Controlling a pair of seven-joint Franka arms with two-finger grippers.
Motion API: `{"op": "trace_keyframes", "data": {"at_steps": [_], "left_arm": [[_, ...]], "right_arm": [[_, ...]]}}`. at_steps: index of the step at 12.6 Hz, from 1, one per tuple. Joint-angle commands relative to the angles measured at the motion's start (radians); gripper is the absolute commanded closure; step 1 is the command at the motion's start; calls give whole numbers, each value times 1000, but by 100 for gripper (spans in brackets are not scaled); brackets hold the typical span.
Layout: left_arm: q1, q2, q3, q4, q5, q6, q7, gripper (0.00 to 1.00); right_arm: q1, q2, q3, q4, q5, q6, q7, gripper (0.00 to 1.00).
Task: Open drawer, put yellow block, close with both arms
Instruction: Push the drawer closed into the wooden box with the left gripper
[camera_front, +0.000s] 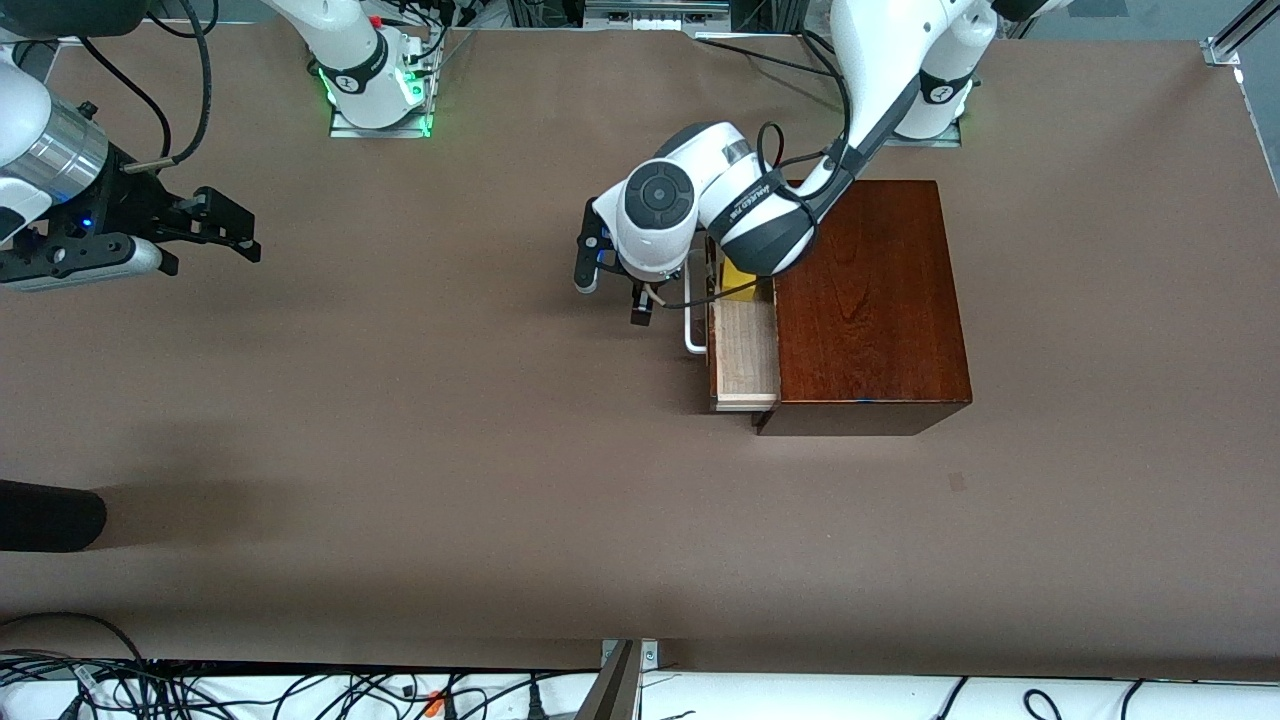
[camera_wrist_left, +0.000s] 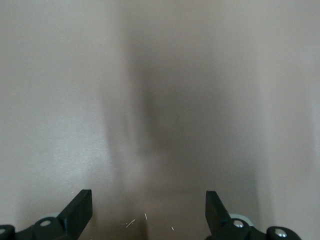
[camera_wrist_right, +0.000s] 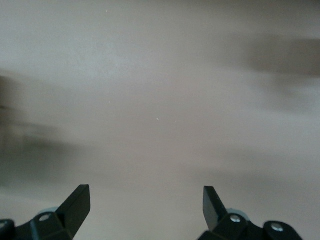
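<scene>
Clock calls are on the front view, 12 = the robots' bases.

Nearest the camera: bare brown table (camera_front: 500, 520), nothing of the task on it.

Next up, the dark wooden box (camera_front: 868, 300), toward the left arm's end of the table. Its drawer (camera_front: 744, 350) is pulled out at the box's 9 o'clock, pale wood lining showing. White U handle (camera_front: 692, 335) at the drawer front's 9 o'clock.

Yellow block (camera_front: 738, 280) sits inside the drawer, at the tray's 12 o'clock end, partly hidden under the left arm's wrist.

Left gripper (camera_front: 612, 290): low over the table just beside the handle, at its 10 o'clock, not touching it as far as I can see. Fingers (camera_wrist_left: 80, 210) spread wide in the left wrist view, nothing between them, only table below.

Farther up, at 9 o'clock from the box and well apart: right gripper (camera_front: 228, 225), up in the air over the table at the right arm's end. Fingers (camera_wrist_right: 77, 205) spread wide in the right wrist view, empty, only table in sight. Right arm is waiting.
</scene>
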Motion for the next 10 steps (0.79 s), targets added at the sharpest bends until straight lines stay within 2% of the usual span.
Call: {"op": "trace_keyframes", "data": {"at_steps": [1,4,10], "left_arm": [[34,-7,9,-4,26,-88,27,0],[87,-13,9,2,57,-183,25,0],[123,-24,10,10,126,-293,21,0]], "right_arm": [[-21,-18,12,15,-14,1,15,0],[-20,-13,12,44,-63,1,20,0],[-13,-13,20,46,-55,-90,23,0]]}}
